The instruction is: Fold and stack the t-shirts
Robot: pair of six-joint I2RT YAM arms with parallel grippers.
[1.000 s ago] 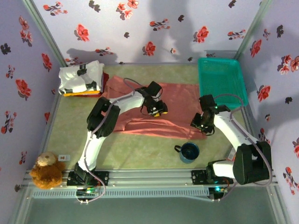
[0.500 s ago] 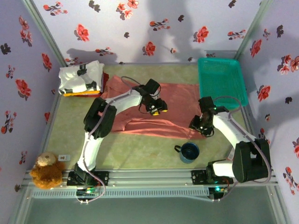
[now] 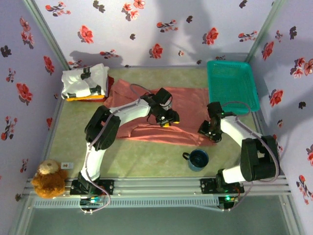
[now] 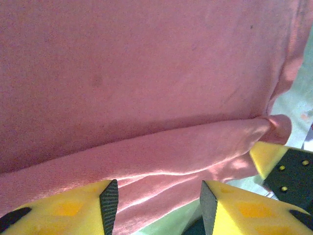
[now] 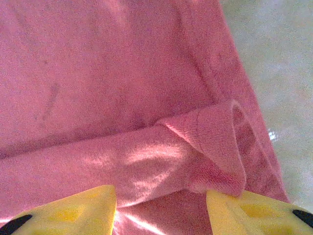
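Left hand (image 3: 168, 120) moved right; it and right hand (image 3: 207, 131) gape above pink t-shirt (image 3: 188, 105) on green mat (image 3: 73, 132).

Enclosure walls (image 3: 186, 19): pale lilac, red and black flower print, on three sides. Metal corner posts (image 3: 48, 36). Surface (image 3: 146, 156): pale green covering. Metal rail (image 3: 156, 183) along near edge. Soft shadows on back wall.

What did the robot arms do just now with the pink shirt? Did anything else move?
The left gripper slid a little along the pink shirt, toward the right arm, its elbow swinging outward. The right gripper dropped slightly toward the shirt. Both have fingers apart over the fold. The pink shirt, folded pile, basket, mug and teddy stayed put.
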